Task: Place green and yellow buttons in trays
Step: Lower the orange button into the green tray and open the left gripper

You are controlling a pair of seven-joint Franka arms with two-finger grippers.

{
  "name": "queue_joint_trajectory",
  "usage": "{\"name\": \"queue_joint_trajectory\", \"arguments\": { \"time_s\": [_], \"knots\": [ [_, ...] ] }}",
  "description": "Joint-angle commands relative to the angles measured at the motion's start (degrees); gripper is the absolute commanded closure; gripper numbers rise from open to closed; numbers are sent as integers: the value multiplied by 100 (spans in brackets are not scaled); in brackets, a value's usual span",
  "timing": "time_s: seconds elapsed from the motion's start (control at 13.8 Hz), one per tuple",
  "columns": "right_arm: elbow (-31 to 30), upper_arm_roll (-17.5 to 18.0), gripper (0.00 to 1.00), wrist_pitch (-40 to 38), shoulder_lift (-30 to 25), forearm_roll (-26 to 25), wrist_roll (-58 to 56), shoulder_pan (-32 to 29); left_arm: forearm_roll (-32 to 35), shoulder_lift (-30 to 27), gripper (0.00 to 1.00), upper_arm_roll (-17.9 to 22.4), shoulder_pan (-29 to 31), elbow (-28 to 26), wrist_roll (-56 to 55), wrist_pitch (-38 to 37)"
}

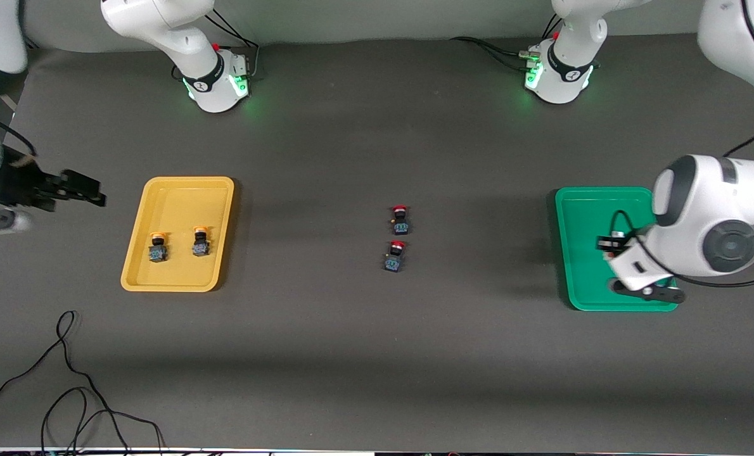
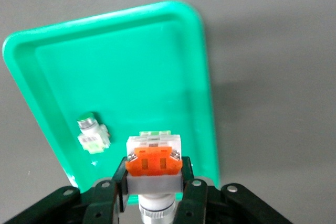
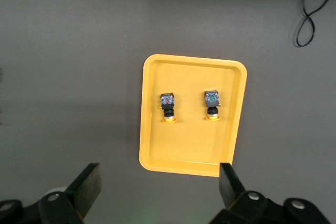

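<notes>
The yellow tray point(image 1: 180, 278) holds two yellow-capped buttons point(image 1: 157, 247) point(image 1: 200, 242), also seen in the right wrist view point(image 3: 167, 106) point(image 3: 211, 104). My right gripper point(image 1: 89, 190) is open and empty over bare table beside that tray, toward the right arm's end point(image 3: 159, 187). My left gripper point(image 1: 652, 292) is over the green tray point(image 1: 583, 215) and shut point(image 2: 154, 179) on the white-bodied button with the orange-red face point(image 2: 154, 161). The white-bodied button with the green face point(image 2: 92, 132) lies in the green tray point(image 2: 121, 56). The left arm hides it in the front view.
Two red-capped black-blue buttons point(image 1: 400, 220) point(image 1: 395, 256) stand mid-table between the trays. A loose black cable point(image 1: 66, 380) lies near the front edge at the right arm's end, also in the right wrist view point(image 3: 310, 19).
</notes>
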Motion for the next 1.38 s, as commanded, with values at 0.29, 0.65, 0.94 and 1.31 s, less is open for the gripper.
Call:
{"name": "queue_joint_trajectory", "arguments": {
  "time_s": [0.29, 0.65, 0.94, 1.31],
  "knots": [
    [-538, 1827, 0, 45, -518, -258, 191, -1979, -8, -75, 100, -61, 495, -2001, 130, 2513],
    [-476, 1827, 0, 45, -465, -258, 252, -1979, -8, 22, 38, -61, 486, -1957, 51, 2539],
    [-467, 1827, 0, 45, -465, -267, 279, -1979, -8, 14, 0, -61, 495, -1939, 42, 2504],
    [-424, 1836, 0, 71, -430, -319, 270, -1979, -43, -854, 0, -105, 417, -1222, -98, 1122]
  ]
}}
